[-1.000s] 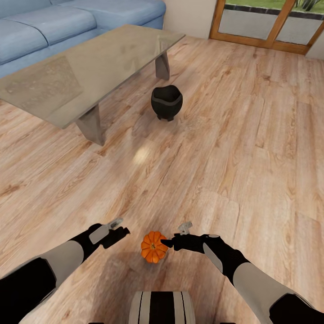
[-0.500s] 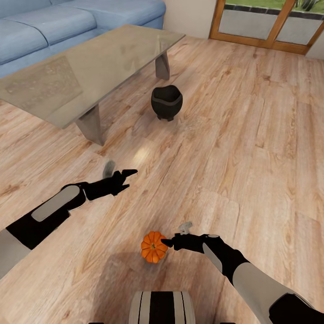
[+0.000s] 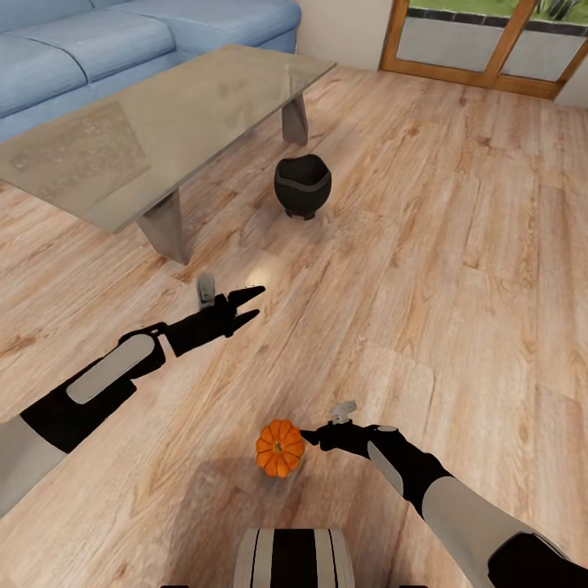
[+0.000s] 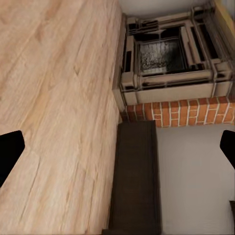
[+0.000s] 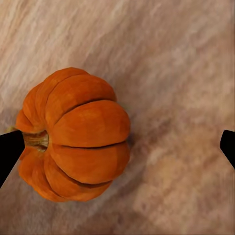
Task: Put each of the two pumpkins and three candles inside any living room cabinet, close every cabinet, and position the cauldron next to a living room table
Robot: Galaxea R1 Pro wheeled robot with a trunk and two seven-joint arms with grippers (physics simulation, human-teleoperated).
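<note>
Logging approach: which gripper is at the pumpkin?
The right gripper, open, fingertips beside the pumpkin. The left gripper hangs far forward, open, over bare floor.

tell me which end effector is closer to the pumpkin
Right. The right end effector sits just beside the pumpkin, open. The left end effector is raised well away, out toward the cauldron.

Glossy glass-topped table [image 3: 98,175], matt black cauldron [image 3: 302,186], grained wood floor [image 3: 457,269].

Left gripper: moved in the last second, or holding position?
Yes. The left gripper has left the pumpkin and gone forward toward the table leg, now open above bare floor. Pumpkin and cauldron sit unchanged.
</note>
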